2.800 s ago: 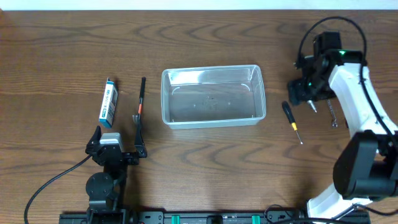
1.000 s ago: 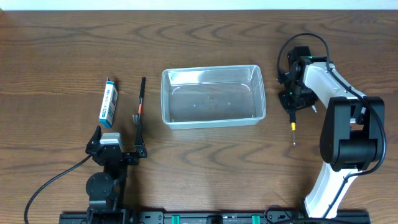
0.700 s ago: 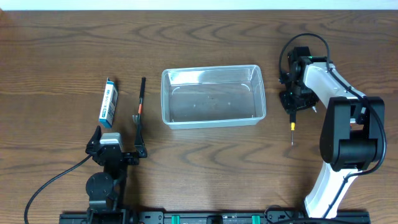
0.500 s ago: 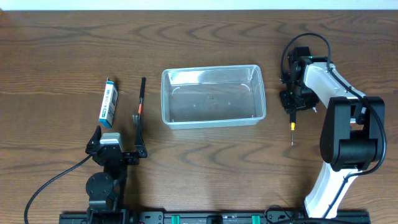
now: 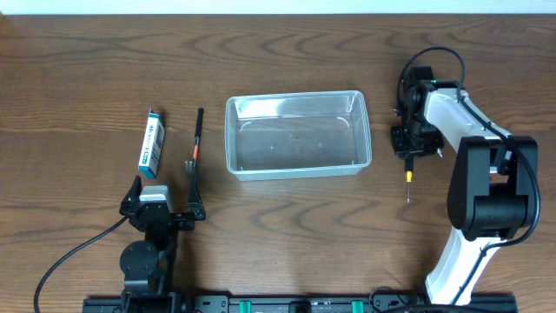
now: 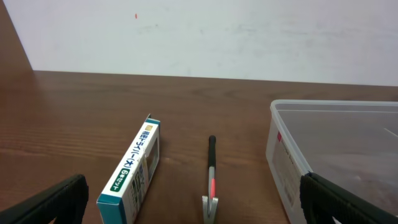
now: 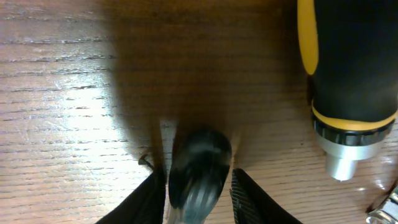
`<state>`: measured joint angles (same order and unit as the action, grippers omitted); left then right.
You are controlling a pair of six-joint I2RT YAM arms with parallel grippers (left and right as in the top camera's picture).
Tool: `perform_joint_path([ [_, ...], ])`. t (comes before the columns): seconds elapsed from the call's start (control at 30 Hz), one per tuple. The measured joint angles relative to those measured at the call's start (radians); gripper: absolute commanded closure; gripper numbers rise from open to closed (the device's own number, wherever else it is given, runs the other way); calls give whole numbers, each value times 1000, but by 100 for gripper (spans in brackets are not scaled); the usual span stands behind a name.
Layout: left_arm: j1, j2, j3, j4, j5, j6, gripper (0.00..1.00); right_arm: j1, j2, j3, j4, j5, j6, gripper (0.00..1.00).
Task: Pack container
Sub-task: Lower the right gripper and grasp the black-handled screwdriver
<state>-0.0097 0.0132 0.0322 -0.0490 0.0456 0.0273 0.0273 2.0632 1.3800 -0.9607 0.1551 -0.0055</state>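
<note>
1. Container (image 5: 295,135): a clear, shallow tub standing upright at mid-desk with nothing in it, just to the left of the right arm.
2. Right pincer (image 7: 198,182): low at the desk, with its fingers drawn in against both sides of the black handle of a screwdriver (image 5: 407,178). The screwdriver's shaft lies flat, pointing toward the robot. How firm the hold is cannot be judged.
3. Left pincer (image 5: 164,204): spread wide and holding nothing. It rests near the blue-and-white box (image 5: 152,143) and a slim black tool (image 5: 196,143).
4. Hazard, slip: the handle is round and smooth, so it may pivot between the fingers on lifting and let the shaft drag or drop.
5. Hazard, contact: a second black-and-yellow handle (image 7: 351,56) lies just beside the grasp, and a finger could nudge it.
6. Hazard, container: if the screwdriver is carried low, it could strike the rim and shove the light tub.
7. Surface: dark brown wood-grain desk (image 5: 87,52), glossy, with glare patches.
8. Room: plain white wall (image 6: 249,37) behind the desk.
</note>
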Motion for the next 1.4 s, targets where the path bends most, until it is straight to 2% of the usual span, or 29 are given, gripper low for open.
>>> perform_joint_path([
  [0.17, 0, 0, 0, 0, 0, 0, 2, 0, -10, -17, 17, -12, 25, 71],
  [0.37, 0, 0, 0, 0, 0, 0, 2, 0, -24, -43, 43, -23, 41, 82],
  [0.83, 0, 0, 0, 0, 0, 0, 2, 0, -35, -59, 66, -23, 48, 99],
  [1.17, 0, 0, 0, 0, 0, 0, 2, -6, -21, -17, 55, -15, 46, 99],
  [1.4, 0, 0, 0, 0, 0, 0, 2, -6, -9, 83, -41, -16, 21, 98],
])
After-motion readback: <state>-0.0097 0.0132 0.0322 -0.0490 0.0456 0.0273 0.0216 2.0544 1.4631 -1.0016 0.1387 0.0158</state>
